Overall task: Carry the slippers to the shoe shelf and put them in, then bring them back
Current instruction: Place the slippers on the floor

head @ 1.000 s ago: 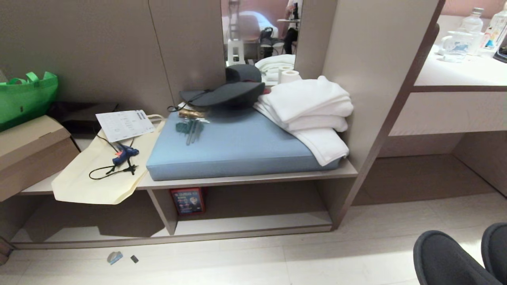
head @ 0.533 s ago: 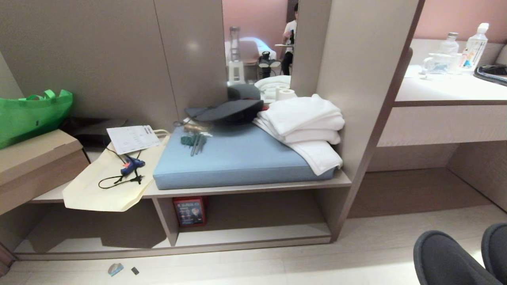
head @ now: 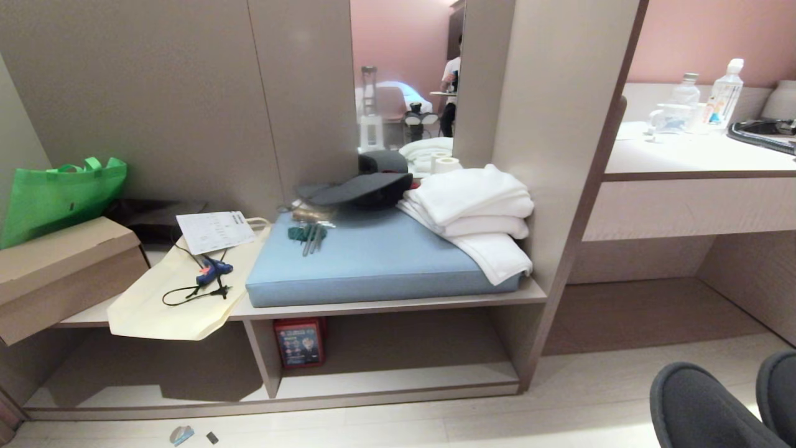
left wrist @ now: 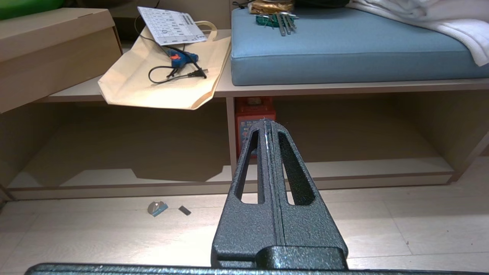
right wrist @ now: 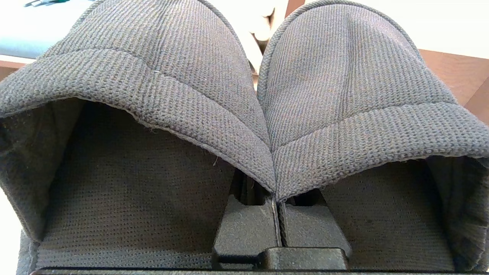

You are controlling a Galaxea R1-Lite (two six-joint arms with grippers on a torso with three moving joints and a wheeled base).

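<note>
- The slippers [right wrist: 267, 95], a dark grey cloth pair, sit side by side with toes pointing away from the robot, their inner edges pressed together.
- The right gripper [right wrist: 278, 214] is clamped on the slippers where those inner edges meet, its fingers closed tight together.
- In the head view the slippers [head: 721, 404] show at the lower right corner, above the pale floor [head: 559, 417] and well apart from the shoe shelf.
- The shoe shelf [head: 385, 379] is a low open cubby in a grey-beige unit, split by an upright divider [head: 261, 358]. A small red box [head: 300, 342] stands just beside the divider.
- The left gripper [left wrist: 267, 126] has its fingers pressed together and holds nothing, pointing toward the divider.
- On the surface above the cubby lie a blue cushion [head: 373, 261], folded white towels [head: 479, 211], a dark cap [head: 360, 186] and a cream tote bag [head: 168, 298].
</note>
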